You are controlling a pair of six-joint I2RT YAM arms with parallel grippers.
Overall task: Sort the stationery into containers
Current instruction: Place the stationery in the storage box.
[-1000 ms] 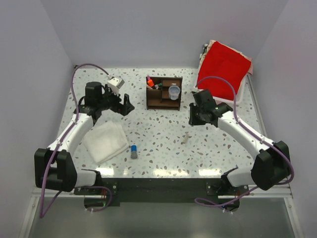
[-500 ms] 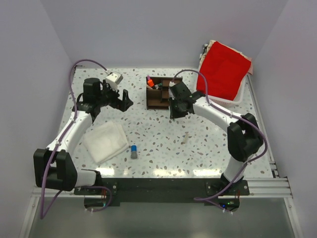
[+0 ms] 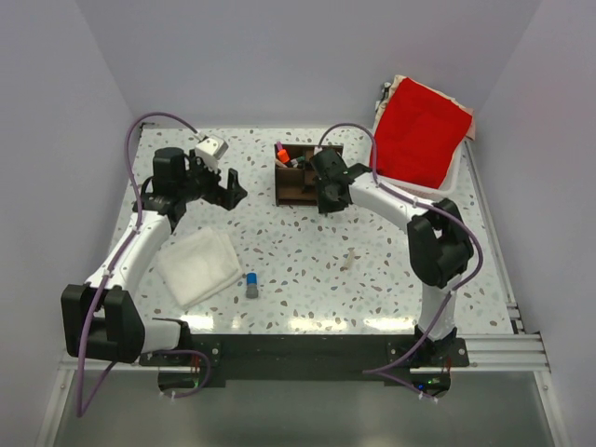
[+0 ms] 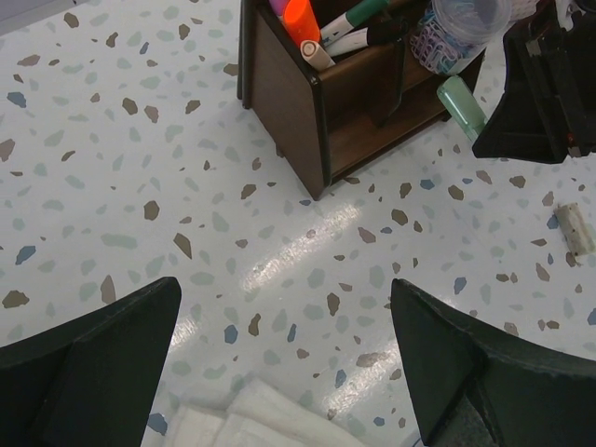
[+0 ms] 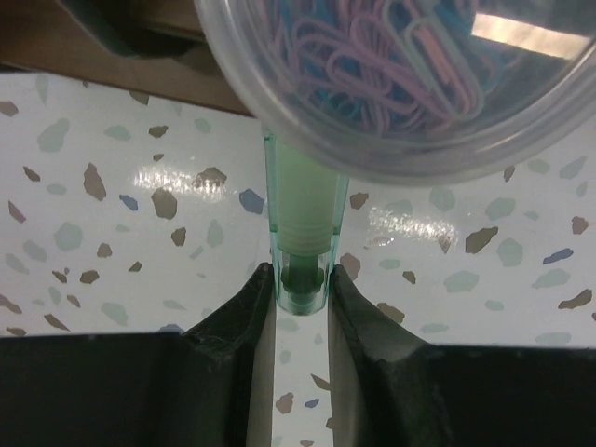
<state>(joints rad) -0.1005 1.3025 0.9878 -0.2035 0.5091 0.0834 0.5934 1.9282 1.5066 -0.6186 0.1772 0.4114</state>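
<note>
The dark brown wooden organizer [image 3: 296, 182] stands at the back middle and also shows in the left wrist view [image 4: 307, 102]. It holds an orange highlighter [image 4: 300, 19], pens and a round pot of paper clips [image 5: 400, 84]. My right gripper [image 5: 300, 279] is shut on a mint-green piece [image 5: 303, 223] right at the organizer's front right side [image 3: 323, 189]; the piece's far end is hidden behind the pot. My left gripper [image 4: 289, 372] is open and empty above the table, left of the organizer [image 3: 228, 189]. A blue-capped grey stick [image 3: 251, 285] and a small pale item [image 3: 349, 258] lie on the table.
A white folded cloth [image 3: 197, 267] lies at the front left, its edge just under the left gripper [image 4: 251, 424]. A white basket with red cloth [image 3: 421, 130] stands at the back right. Grey walls close in the table's sides and back.
My right arm has swung left from the table's right middle to the organizer's front right side. My left gripper has shifted slightly back.
</note>
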